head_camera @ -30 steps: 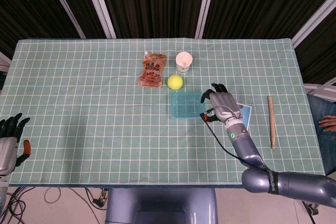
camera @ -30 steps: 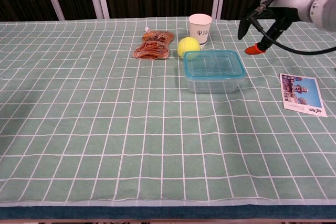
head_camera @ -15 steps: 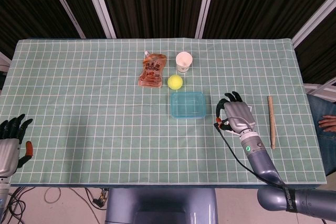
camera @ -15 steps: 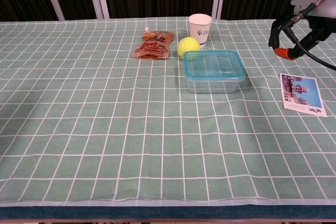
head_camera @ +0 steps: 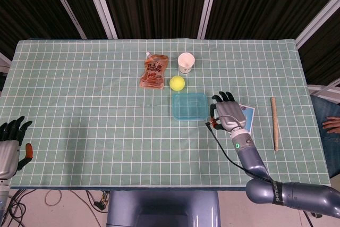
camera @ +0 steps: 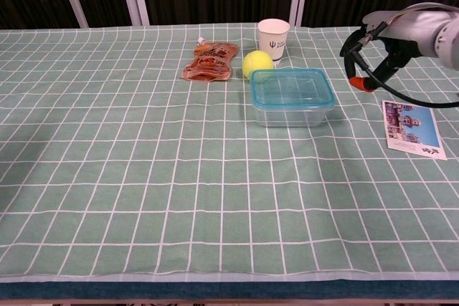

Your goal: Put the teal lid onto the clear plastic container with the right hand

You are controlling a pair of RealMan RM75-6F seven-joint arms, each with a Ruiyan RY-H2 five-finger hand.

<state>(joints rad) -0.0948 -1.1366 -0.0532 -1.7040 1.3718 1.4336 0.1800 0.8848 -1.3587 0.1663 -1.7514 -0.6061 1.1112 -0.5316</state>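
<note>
The clear plastic container (head_camera: 189,106) (camera: 292,97) stands mid-table with the teal lid (head_camera: 189,102) (camera: 291,87) sitting on top of it. My right hand (head_camera: 226,114) (camera: 376,42) hovers just right of the container, a little above the table, fingers apart and holding nothing. It does not touch the lid. My left hand (head_camera: 10,146) hangs at the near left edge of the table, fingers spread and empty; only the head view shows it.
Behind the container lie a yellow ball (head_camera: 177,82) (camera: 257,63), a white paper cup (head_camera: 186,62) (camera: 273,37) and an orange pouch (head_camera: 154,70) (camera: 211,61). A picture card (head_camera: 247,115) (camera: 414,128) lies under the right hand. A wooden stick (head_camera: 274,123) lies far right.
My right hand first pulled away to the right, then came back left towards the container. The lid stayed on the container. The left hand barely moved.
</note>
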